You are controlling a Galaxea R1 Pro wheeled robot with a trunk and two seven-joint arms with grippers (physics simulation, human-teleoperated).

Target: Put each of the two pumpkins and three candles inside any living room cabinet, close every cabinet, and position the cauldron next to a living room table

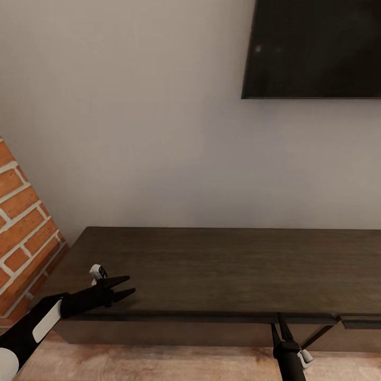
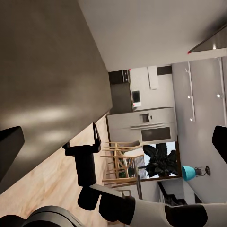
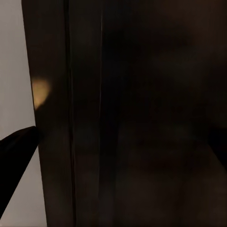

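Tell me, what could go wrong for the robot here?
The right hand sits tight against the cabinet's front edge, so its tips might scrape or jam there. The left hand hovers open just over the top near the brick wall; a wide swing could bump either.

I see the cabinet (image 1: 222,270) in dark brown with a faint wood grain, set against a plain pale grey wall (image 1: 132,116) that carries a flat black screen (image 1: 317,47), and beside it a wall of orange-red bricks (image 1: 24,233) with whitish mortar lines. My left claw (image 1: 126,286) and right claw (image 1: 279,324) are both black, on black arms with white panels, above a floor (image 1: 159,362) of light tan planks. In my left wrist view there is a teal lamp shade (image 2: 188,172), a dark green plant (image 2: 161,161) and pale wooden chairs (image 2: 120,161)
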